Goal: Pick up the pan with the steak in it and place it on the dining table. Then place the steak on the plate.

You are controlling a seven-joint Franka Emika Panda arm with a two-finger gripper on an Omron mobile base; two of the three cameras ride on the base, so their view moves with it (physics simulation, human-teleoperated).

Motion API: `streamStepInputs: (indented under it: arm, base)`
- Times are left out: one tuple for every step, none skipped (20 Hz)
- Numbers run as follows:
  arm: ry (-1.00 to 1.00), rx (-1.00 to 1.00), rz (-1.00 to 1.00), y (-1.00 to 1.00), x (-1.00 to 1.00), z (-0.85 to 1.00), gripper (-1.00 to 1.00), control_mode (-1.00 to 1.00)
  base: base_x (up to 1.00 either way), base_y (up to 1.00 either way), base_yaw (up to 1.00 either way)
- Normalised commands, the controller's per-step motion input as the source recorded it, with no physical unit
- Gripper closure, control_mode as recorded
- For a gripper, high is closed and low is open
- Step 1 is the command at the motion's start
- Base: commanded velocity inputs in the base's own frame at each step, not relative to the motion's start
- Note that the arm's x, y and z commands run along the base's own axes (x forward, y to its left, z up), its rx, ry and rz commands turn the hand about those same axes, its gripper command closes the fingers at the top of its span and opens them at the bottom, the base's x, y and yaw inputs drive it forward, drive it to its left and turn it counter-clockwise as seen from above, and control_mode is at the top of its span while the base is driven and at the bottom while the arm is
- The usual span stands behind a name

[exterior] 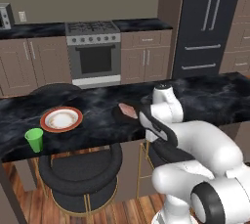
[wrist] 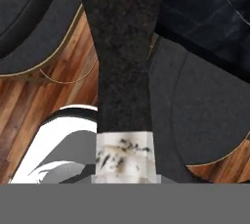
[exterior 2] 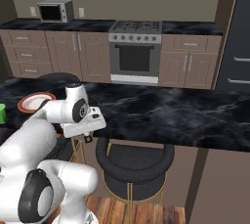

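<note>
**Pan on worktop, pincer on its handle**

Left base view: the pan (exterior: 126, 112) with the steak (exterior: 128, 110) sits on the worktop (exterior: 205, 98), right of the plate (exterior: 61, 119). Hand view: the pincer (wrist: 124, 167) is clamped on the pan's handle (wrist: 122, 47).

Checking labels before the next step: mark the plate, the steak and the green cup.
plate (exterior: 61, 119), left base view, on its white centre.
steak (exterior: 128, 110), left base view, on the pink meat beside the arm.
green cup (exterior: 34, 140), left base view, on its side wall.
</note>
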Motion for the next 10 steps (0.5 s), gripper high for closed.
streamStepInputs:
  arm:
    - [0.14, 0.00, 0.00, 0.49, 0.90, -0.20, 1.00, -1.00]
    - [0.14, 0.00, 0.00, 0.50, 0.93, -0.22, 1.00, -1.00]
    - [0.14, 0.00, 0.00, 0.46, 0.90, -0.21, 1.00, -1.00]
    - [0.13, 0.00, 0.00, 0.47, 0.86, -0.21, 1.00, -1.00]
    - [0.11, 0.00, 0.00, 0.45, 0.81, -0.20, 1.00, -1.00]
    - [0.11, 0.00, 0.00, 0.41, 0.73, -0.19, 1.00, -1.00]
    - [0.10, 0.00, 0.00, 0.35, 0.59, -0.17, 1.00, -1.00]
    - [0.08, 0.00, 0.00, 0.35, 0.49, -0.17, 1.00, -1.00]
    - [0.07, 0.00, 0.00, 0.36, 0.41, -0.17, 1.00, -1.00]
    - [0.05, 0.00, 0.00, 0.33, 0.23, -0.13, 1.00, -1.00]
  base:
    - [0.00, 0.00, 0.00]
    - [0.00, 0.00, 0.00]
    - [0.00, 0.00, 0.00]
    - [0.00, 0.00, 0.00]
    - [0.00, 0.00, 0.00]
    - [0.00, 0.00, 0.00]
    - [0.00, 0.00, 0.00]
    - [0.00, 0.00, 0.00]
    - [0.00, 0.00, 0.00]
    - [0.00, 0.00, 0.00]
